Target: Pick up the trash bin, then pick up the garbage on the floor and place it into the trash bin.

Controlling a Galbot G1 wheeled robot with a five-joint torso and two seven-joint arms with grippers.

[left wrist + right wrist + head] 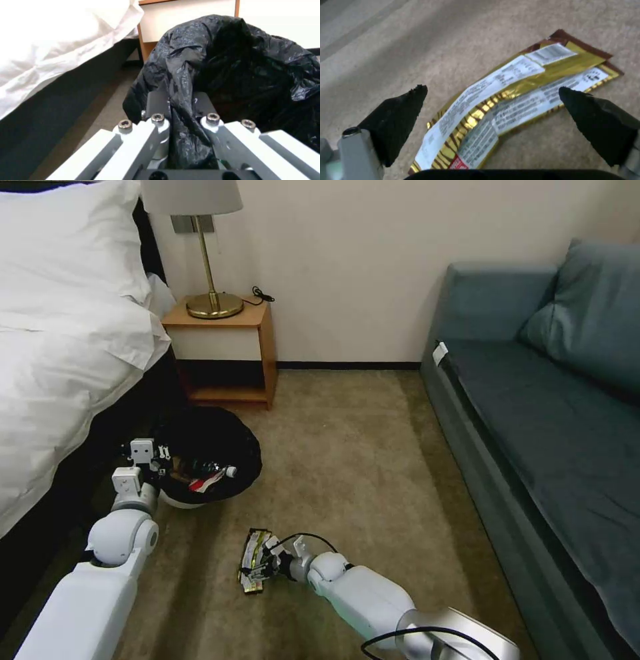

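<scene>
The trash bin [208, 453], white with a crinkly black liner, hangs just above the carpet beside the bed, with litter inside it. My left gripper [160, 463] is shut on its left rim; in the left wrist view the gripper [181, 105] pinches a fold of the black liner [233, 65]. A flat dark-and-gold wrapper [255, 568] of garbage lies on the carpet. My right gripper [261, 567] is open and low over it, and in the right wrist view the wrapper [513, 100] lies between the two black fingertips [403, 112].
A bed with white bedding [60, 347] stands on the left, a wooden nightstand [223, 350] with a brass lamp [212, 280] at the back, and a blue-grey sofa [553, 427] along the right. Open carpet [360, 460] lies between them.
</scene>
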